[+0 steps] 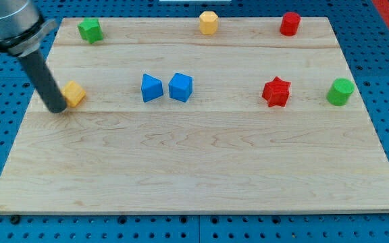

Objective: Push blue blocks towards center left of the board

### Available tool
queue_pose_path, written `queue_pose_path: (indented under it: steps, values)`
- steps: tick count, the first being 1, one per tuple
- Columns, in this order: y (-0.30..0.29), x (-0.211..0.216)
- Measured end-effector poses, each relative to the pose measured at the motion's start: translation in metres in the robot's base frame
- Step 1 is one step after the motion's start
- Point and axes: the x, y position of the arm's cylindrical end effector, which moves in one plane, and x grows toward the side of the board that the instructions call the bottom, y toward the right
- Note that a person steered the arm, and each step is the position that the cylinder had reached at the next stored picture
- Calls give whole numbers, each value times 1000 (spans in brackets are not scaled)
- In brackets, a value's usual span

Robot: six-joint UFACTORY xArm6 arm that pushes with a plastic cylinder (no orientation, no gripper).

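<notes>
Two blue blocks sit side by side a little left of the board's middle: a blue wedge-like block (pixel 151 88) and a blue cube (pixel 180 87), nearly touching. My tip (pixel 57 109) is at the view's left side of the board, right beside a yellow cube (pixel 74 94) and touching or almost touching its left side. The tip is well to the left of the blue blocks, with the yellow cube between them.
A green block (pixel 90 30) lies at the top left, a yellow hexagonal block (pixel 209 22) at top centre, a red cylinder (pixel 290 23) at top right. A red star (pixel 276 92) and a green cylinder (pixel 340 92) lie at the right. The wooden board (pixel 194 169) rests on a blue pegboard.
</notes>
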Motion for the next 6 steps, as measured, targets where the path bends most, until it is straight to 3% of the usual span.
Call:
queue_pose_path:
  steps: [4, 6]
  values:
    - [30, -3]
    - [133, 39]
